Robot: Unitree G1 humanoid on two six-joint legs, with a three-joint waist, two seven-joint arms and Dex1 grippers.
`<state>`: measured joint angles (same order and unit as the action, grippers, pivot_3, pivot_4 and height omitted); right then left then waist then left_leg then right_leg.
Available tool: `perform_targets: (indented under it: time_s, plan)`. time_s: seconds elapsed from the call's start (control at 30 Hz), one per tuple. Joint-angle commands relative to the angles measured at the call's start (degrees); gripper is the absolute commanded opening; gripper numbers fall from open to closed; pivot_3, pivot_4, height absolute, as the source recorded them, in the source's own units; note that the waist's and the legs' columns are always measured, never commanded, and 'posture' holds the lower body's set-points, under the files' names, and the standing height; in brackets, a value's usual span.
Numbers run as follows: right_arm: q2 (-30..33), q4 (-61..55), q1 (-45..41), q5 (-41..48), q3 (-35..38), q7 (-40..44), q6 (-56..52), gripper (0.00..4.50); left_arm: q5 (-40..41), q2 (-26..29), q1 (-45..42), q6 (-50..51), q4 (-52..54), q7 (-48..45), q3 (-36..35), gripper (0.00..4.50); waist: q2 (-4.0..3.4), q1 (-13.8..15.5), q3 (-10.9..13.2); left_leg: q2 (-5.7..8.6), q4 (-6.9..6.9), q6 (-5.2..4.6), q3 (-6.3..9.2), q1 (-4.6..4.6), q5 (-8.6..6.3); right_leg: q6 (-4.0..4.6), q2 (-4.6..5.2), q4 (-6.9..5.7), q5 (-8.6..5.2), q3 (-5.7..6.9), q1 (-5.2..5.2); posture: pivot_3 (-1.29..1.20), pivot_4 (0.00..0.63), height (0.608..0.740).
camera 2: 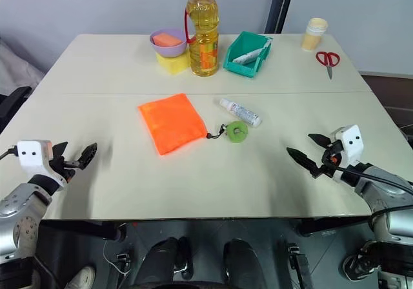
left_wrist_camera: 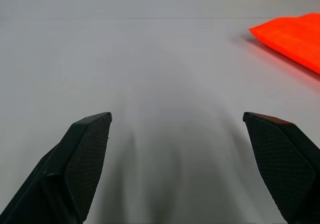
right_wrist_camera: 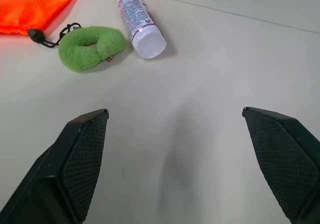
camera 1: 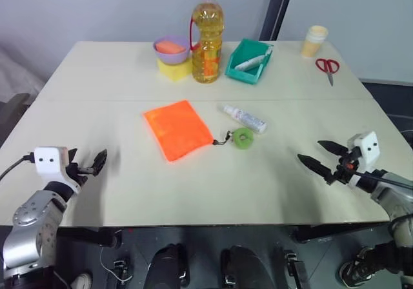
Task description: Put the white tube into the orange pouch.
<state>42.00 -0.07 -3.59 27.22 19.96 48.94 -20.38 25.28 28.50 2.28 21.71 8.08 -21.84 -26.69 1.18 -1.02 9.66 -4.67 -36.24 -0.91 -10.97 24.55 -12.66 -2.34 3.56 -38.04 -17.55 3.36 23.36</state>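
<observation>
Pale cream rectangular table (camera 1: 129,186) across most of the scene, matte and evenly lit, with only soft shadows. Faint straight seam (camera 1: 97,100) running side to side across the tabletop, roughly a third of the way in from the far edge. Plain light grey wall (camera 1: 97,8) behind the far edge. Dark vertical post (camera 1: 272,8) rising against the wall to the right of centre, with a lighter grey panel (camera 1: 368,24) beyond it. Dark floor (camera 2: 206,250) below the near table edge, scattered with black cables and fittings. Pale crumpled covering (camera 1: 13,76) at far left beside the table.
</observation>
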Motion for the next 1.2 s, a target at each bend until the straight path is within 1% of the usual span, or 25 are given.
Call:
perform_targets:
  time_s: [0.03, 0.2, 0.33, 0.43, 0.5, 0.57, 0.7, 0.77, 0.8, 0.87, 0.93, 1.03, 1.2]
  plan:
    - [0.2, -1.0, -0.6, 0.2, 0.5, 0.3, 0.7, 4.45, 0.4, 0.3, 0.1, -1.1, 2.2, 0.2, -1.6, 4.50, 0.00, 0.0, 0.0, 0.00, 0.00, 0.00, 0.00, 0.00, 0.00, 0.00, 0.00, 0.00, 0.00, 0.00, 0.00, 0.00, 0.150, 0.727]
    - [0.1, -1.9, -0.2, 0.2, 0.4, -0.2, 0.6, 4.45, 1.0, 0.5, -1.1, -0.4, 2.7, -0.7, -0.2, 4.50, 0.00, 0.1, 0.0, 0.00, -0.01, 0.00, 0.00, -0.01, 0.00, -0.01, -0.01, -0.01, 0.01, 0.01, -0.01, 0.00, 0.150, 0.727]
    - [-0.2, -2.3, -0.3, -0.3, -0.2, -1.0, 0.8, 4.45, -0.1, 0.5, -2.7, -0.1, 5.4, -1.0, 3.0, 4.50, 0.00, 0.1, 0.0, 0.00, -0.02, -0.01, 0.00, -0.02, 0.01, -0.04, -0.01, -0.02, 0.02, 0.01, -0.04, 0.00, 0.150, 0.727]
    - [-0.5, -2.5, -1.5, -0.8, -1.4, -1.5, 1.0, 4.45, -1.1, -0.3, -3.9, -1.1, 8.8, -2.2, 7.8, 4.50, 0.00, 0.1, 0.0, 0.00, -0.03, 0.00, 0.00, -0.03, 0.01, -0.16, -0.02, -0.03, 0.09, 0.02, -0.06, 0.00, 0.150, 0.727]
    - [-0.5, -3.3, -2.2, -0.6, -1.7, -1.7, 0.7, 4.45, -2.7, -0.8, -5.8, -1.0, 11.5, -3.0, 13.1, 4.50, 0.00, 0.2, 0.0, 0.02, -0.04, -0.01, -0.01, -0.04, 0.02, -0.18, -0.02, -0.03, 0.10, 0.02, -0.08, 0.00, 0.150, 0.727]
    - [-0.6, -4.3, -2.0, -0.6, -1.7, -2.0, 0.7, 4.45, -7.2, -0.2, -8.0, -1.6, 13.5, -3.7, 20.0, 4.50, 0.00, 0.3, 0.0, 0.04, -0.06, -0.03, 0.00, -0.04, 0.04, -0.22, -0.03, -0.04, 0.12, 0.02, -0.10, 0.00, 0.150, 0.727]
    - [-1.4, -7.2, 0.0, -0.3, -1.3, -3.0, 0.3, 4.45, -14.6, -0.5, -12.6, -3.1, 14.4, -4.1, 30.1, 4.50, 0.00, 0.3, 0.0, 0.05, -0.04, -0.03, 0.00, -0.06, 0.07, -0.28, -0.05, -0.04, 0.15, 0.02, -0.12, 0.00, 0.150, 0.727]
    - [-2.1, -8.6, 1.0, 0.0, -1.2, -3.8, 0.2, 4.45, -19.9, -0.7, -15.4, -4.5, 13.5, -4.1, 35.5, 4.50, 0.00, 0.4, 0.0, 0.05, -0.04, 0.03, 0.01, -0.07, 0.11, -0.37, -0.08, -0.06, 0.20, 0.02, -0.12, 0.00, 0.150, 0.727]
    - [-2.4, -9.4, 1.6, 0.0, -1.2, -4.0, 0.1, 4.45, -22.7, -1.1, -17.0, -4.5, 12.9, -3.6, 38.3, 4.50, -0.02, 0.3, 0.0, 0.05, -0.04, 0.24, 0.01, -0.07, 0.24, -0.40, -0.09, -0.06, 0.21, 0.02, -0.11, 0.00, 0.150, 0.727]
    - [-2.9, -11.1, 2.5, 0.5, -1.2, -4.2, -0.5, 4.45, -29.0, -2.1, -20.1, -3.8, 10.9, -1.8, 43.2, 4.50, -0.02, 0.3, 0.0, 0.05, -0.05, 0.26, 0.01, -0.07, 0.26, -0.40, -0.09, -0.06, 0.22, 0.02, -0.12, 0.00, 0.150, 0.727]
    - [-2.6, -12.6, 3.2, 1.0, -1.3, -4.0, -1.3, 4.45, -32.7, -2.8, -21.7, -3.5, 9.5, -1.0, 45.7, 4.50, -0.02, 0.2, 0.0, 0.06, -0.05, 0.23, 0.02, -0.08, 0.25, -0.40, -0.09, -0.06, 0.22, 0.01, -0.13, 0.00, 0.150, 0.727]
    - [-2.1, -14.7, 4.0, 1.6, -1.7, -3.6, -2.5, 4.45, -36.3, -3.8, -22.7, -3.3, 7.6, 0.1, 47.3, 4.50, -0.02, 0.1, 0.0, 0.05, -0.02, 0.18, 0.04, -0.09, 0.23, -0.41, -0.10, -0.07, 0.22, 0.00, -0.12, 0.00, 0.150, 0.727]
    - [-1.3, -19.8, 4.1, 3.2, -3.8, -2.3, -5.7, 4.45, -40.7, -5.4, -23.0, -2.4, 5.9, 2.5, 47.0, 4.50, -0.02, 0.3, 0.0, 0.05, -0.04, 0.13, 0.10, -0.08, 0.21, -0.42, -0.12, -0.13, 0.21, 0.02, -0.10, 0.00, 0.150, 0.727]
